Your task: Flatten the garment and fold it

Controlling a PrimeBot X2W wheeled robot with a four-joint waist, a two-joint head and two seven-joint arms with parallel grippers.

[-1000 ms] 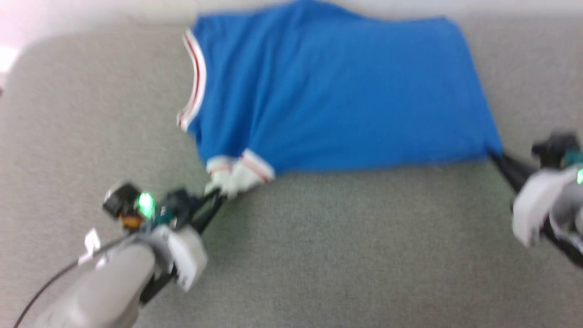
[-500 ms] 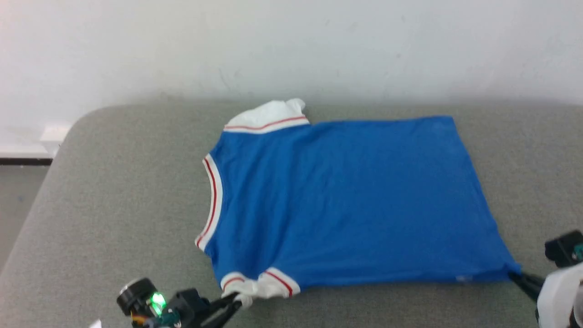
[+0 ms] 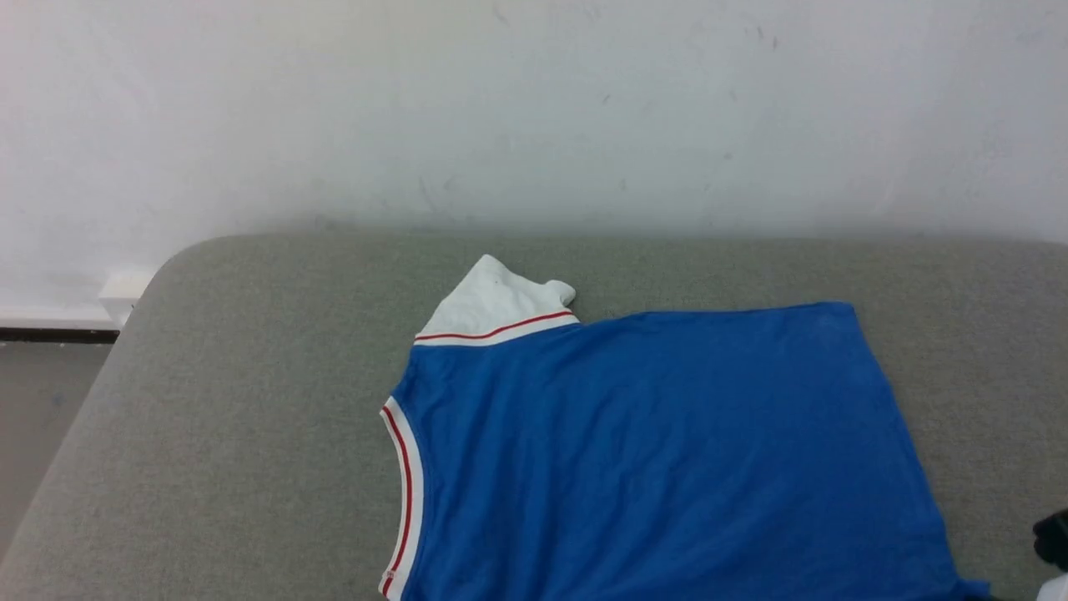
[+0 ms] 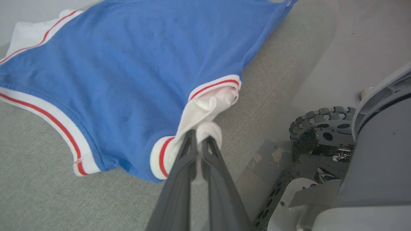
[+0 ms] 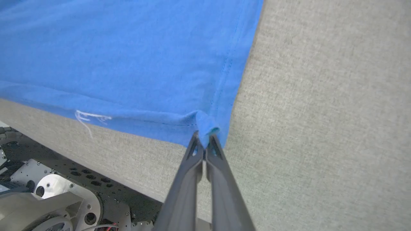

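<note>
Clamped the left hand point(image 4: 199, 136) on the white sleeve point(image 4: 207, 107) of the garment point(image 4: 128, 64) and the right hand point(image 5: 204, 138) on its blue hem corner point(image 5: 205, 123), spread over the grey table point(image 5: 321, 96).

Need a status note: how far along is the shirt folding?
Done: the garment lies mostly flat on the grey pad. In hand: the left tool is shut on the near sleeve, the right tool on a hem corner. Left: no fold is made yet.
</note>
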